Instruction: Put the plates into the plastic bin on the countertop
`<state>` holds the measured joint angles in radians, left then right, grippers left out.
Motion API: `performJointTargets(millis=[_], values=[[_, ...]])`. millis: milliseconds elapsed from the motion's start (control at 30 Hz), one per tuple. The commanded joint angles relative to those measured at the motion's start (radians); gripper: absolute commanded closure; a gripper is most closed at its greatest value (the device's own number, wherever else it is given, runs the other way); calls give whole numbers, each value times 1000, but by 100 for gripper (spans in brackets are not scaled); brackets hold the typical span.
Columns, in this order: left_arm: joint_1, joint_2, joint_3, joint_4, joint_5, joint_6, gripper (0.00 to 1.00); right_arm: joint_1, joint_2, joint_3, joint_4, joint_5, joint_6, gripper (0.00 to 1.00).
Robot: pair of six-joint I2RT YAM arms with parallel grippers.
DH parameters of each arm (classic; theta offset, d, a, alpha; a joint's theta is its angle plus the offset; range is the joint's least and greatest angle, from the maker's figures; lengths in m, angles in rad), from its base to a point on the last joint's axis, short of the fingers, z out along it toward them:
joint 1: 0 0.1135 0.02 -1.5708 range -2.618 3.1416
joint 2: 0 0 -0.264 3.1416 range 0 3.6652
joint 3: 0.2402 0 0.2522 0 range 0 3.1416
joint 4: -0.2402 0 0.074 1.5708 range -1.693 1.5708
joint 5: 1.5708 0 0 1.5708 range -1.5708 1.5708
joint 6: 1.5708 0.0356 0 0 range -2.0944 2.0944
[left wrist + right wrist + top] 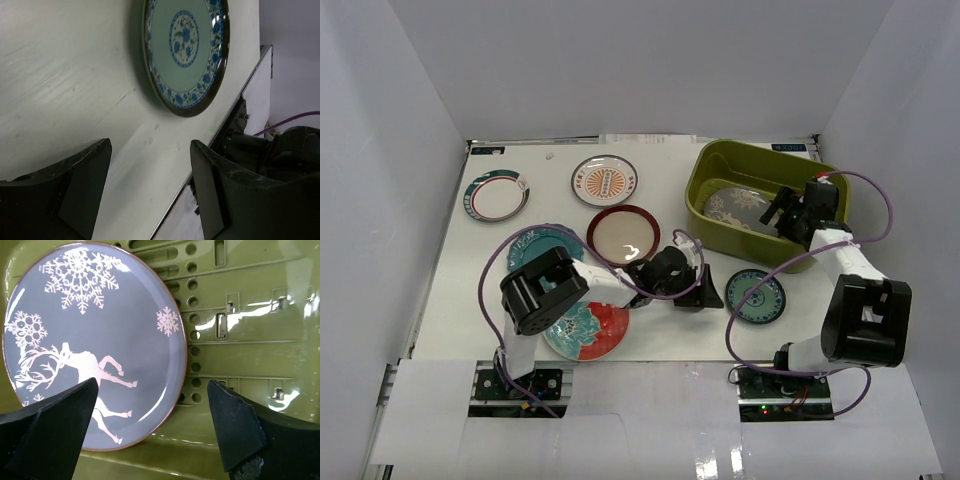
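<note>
Top: right tool (pixel 788 212) over plastic bin (pixel 720 165); grey plate (pixel 738 207) inside; left tool (pixel 712 295) low on bench (pixel 665 200), left of blue-and-white plate (pixel 755 296). Left wrist: jaws wide, empty, aimed at that plate, likely next pick. Right wrist: jaws wide, empty; grey plate flat on bin floor.

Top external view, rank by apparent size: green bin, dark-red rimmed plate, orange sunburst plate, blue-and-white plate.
1. olive-green rectangular plastic bin, clearly largest
2. round dark-red rimmed plate, only marginally wider than the next, so this is close
3. round white plate with orange sunburst
4. round blue-and-white plate, smallest
</note>
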<state>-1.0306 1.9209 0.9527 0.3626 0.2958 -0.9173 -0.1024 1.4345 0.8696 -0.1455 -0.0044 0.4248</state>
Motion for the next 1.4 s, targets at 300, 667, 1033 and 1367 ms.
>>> performJointTargets(millis=[300,667,1033,1367], values=[[-51,196,218,-93,-184,1,39,33,-272,-32,92,-107,35,9],[-60,247,273,-160,-270,21,100,53,-560,-146,67,-209,81,5],[-62,-212,-50,-111,-139,76,100,59,-715,-49,35,-348,127,26],[67,-589,47,-335,-245,168,100,66,-755,204,20,-388,144,83]])
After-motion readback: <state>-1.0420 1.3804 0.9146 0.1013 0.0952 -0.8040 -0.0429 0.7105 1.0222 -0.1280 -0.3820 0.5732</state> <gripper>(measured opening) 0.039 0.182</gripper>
